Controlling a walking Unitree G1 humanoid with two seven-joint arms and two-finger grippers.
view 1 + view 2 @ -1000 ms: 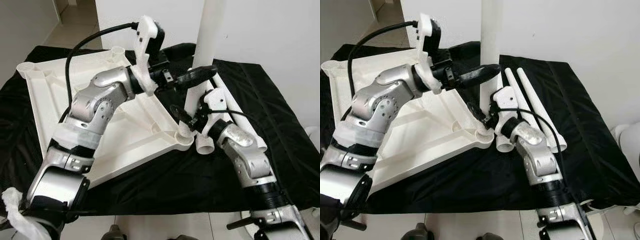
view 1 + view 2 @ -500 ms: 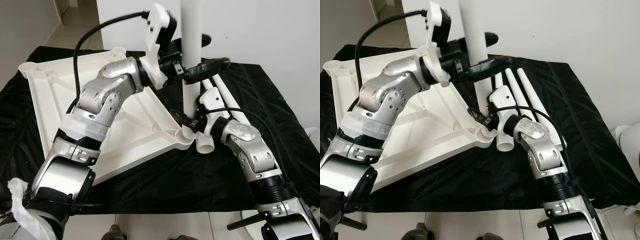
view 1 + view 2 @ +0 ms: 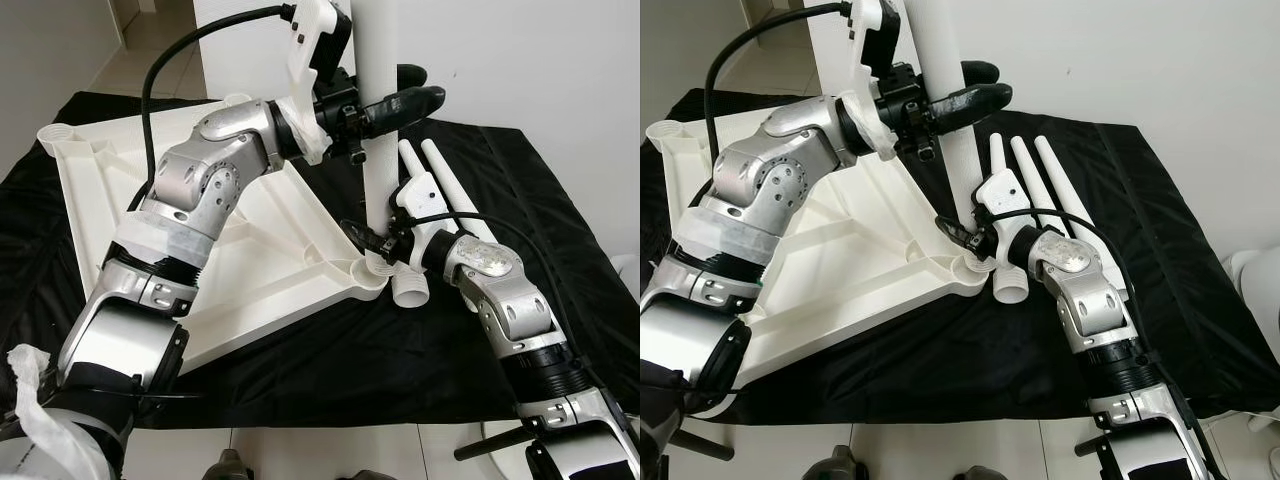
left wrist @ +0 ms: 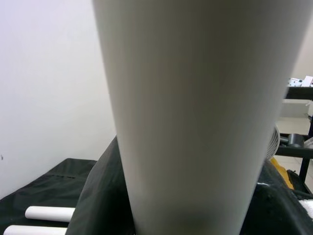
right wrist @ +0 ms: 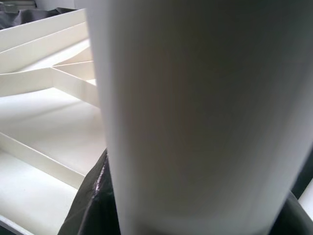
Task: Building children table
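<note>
left gripper [image 3: 385, 103] clamps upright white table leg [image 3: 377, 190] upper centre | right gripper [image 3: 372, 240] pinches its base at tabletop [image 3: 250, 250] corner socket [image 3: 372, 268] | risk: tilted leg jams or slips out

upright leg [image 3: 376, 150] runs past the top edge, its socket hidden.

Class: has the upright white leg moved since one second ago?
Yes. The leg swung from tilted rightward to upright over the tabletop's corner socket.
</note>
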